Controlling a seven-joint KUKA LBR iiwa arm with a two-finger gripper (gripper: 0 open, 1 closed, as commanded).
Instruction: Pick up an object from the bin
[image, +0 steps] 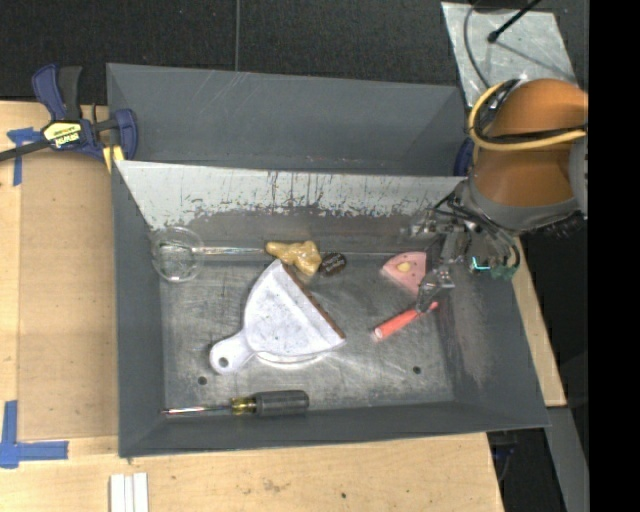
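Gripper (437, 285) low at right side of grey bin (300, 120), under orange wrist cover (525, 130); how wide it stands, cannot tell from here; pink wedge (404, 270) with yellow spot just left of it; red pen-like stick (402, 322) below-left, near end right at gripper tip; small dark piece (333, 264) and tan lump (297, 256) further left; white scoop (280, 325) and screwdriver (265, 403) well off to left.

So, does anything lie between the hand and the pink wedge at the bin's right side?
Nothing visible does. The hand hangs right beside the pink wedge, with no object in between. The red stick lies just lower in the view, and the white scoop lies apart, further left.
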